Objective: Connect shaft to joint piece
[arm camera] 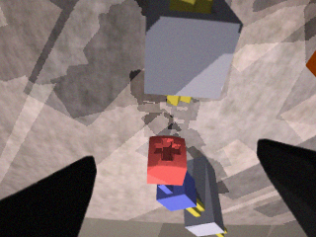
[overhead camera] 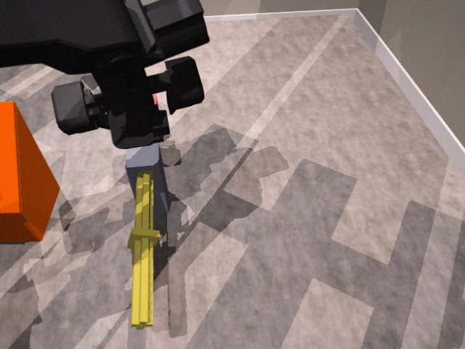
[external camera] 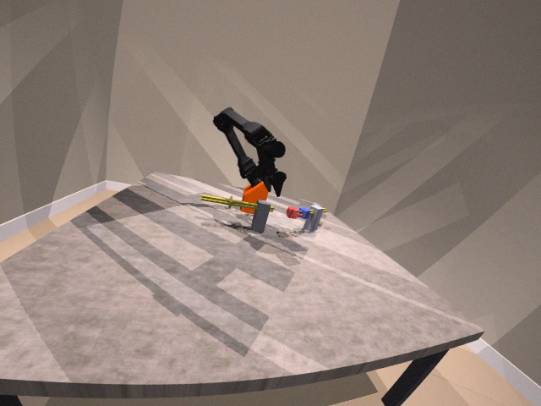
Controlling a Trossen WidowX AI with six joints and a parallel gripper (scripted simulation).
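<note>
The red joint piece (arm camera: 167,173) (external camera: 292,212) hangs on a blue hinge part (arm camera: 175,198) (external camera: 304,213) at the end of the short yellow shaft (arm camera: 195,209), fixed to the far grey block (arm camera: 201,180) (external camera: 313,219). Its cross-shaped opening faces roughly toward the second block (overhead camera: 142,155) (external camera: 260,216) (arm camera: 190,56); exact alignment is unclear. The long yellow shaft (overhead camera: 142,293) (external camera: 218,200) passes through that block. Its tip stands apart from the opening. My gripper (arm camera: 176,156) (external camera: 274,191) is open and empty above the joint piece, one finger each side in the wrist view.
A collar (overhead camera: 144,235) rings the long shaft, outside the second block. An orange wedge-shaped body (overhead camera: 7,158) (external camera: 254,199) stands beside the shaft, near the arm's base. The tabletop (overhead camera: 375,113) (external camera: 131,341) carries broad shadows. The arm hides most of the joint in the top view.
</note>
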